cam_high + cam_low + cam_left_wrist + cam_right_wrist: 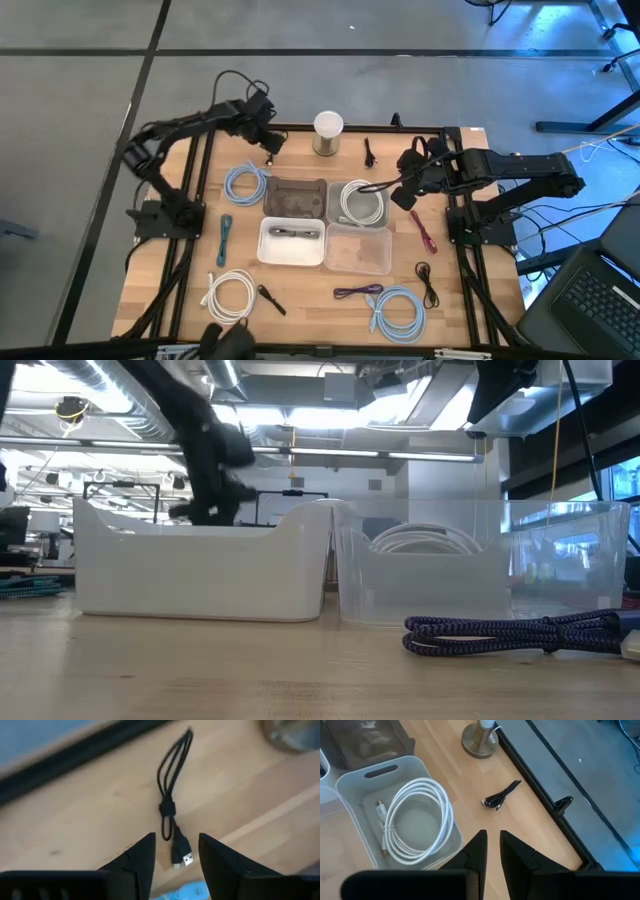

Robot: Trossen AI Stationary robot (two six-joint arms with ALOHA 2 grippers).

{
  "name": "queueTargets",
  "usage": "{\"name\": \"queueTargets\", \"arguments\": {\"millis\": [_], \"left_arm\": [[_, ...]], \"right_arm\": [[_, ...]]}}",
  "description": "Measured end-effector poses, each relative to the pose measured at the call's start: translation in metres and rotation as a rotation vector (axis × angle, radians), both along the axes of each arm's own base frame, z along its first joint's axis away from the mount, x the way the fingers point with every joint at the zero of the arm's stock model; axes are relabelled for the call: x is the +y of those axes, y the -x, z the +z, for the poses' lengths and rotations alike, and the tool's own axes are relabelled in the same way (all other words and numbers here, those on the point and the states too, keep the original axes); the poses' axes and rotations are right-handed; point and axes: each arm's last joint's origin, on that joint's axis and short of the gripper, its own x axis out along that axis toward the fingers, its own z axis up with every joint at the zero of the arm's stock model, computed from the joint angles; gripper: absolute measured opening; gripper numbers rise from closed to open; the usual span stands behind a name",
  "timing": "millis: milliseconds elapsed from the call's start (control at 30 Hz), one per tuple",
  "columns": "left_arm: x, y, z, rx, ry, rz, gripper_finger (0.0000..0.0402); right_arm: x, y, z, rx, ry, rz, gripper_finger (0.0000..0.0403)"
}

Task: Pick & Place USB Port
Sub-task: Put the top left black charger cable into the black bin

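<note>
A black USB cable lies bundled on the wooden table at eleven o'clock, under the left gripper, fingers apart and empty. The right gripper, fingers nearly together, hangs at three o'clock. Four bins sit centre; grey floor surrounds.

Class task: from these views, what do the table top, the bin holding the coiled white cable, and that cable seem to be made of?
Table top: probably wood, matt, with visible grain and plank seams. Bin: likely plastic, translucent and smooth, with a moulded handle slot. White cable: apparently rubbery plastic sheath, slightly glossy, bent in loose loops.
</note>
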Motion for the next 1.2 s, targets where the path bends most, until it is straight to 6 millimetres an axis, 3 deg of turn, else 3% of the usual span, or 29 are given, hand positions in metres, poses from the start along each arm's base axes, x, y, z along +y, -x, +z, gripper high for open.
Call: {"name": "queueTargets", "arguments": {"millis": [233,533,1033,1200], "left_arm": [[0.019,-0.009,-0.049,0.013,0.115,-0.016,0.0199],[0.03,-0.009,-0.071,0.039,0.125,0.002,0.0241],[0.036,-0.011,-0.073,0.02,0.069,0.025,0.023],[0.035,-0.012,-0.074,0.043,0.054,0.033,0.0163]], "right_arm": [[0.0,0.0,0.0,0.001,0.0,0.0,0.0056],[0.0,0.0,0.0,0.001,0.0,-0.001,0.0056],[0.0,0.0,0.0,-0.001,-0.002,-0.001,0.0056],[0.0,0.0,0.0,-0.001,-0.002,-0.001,0.0056]]}}
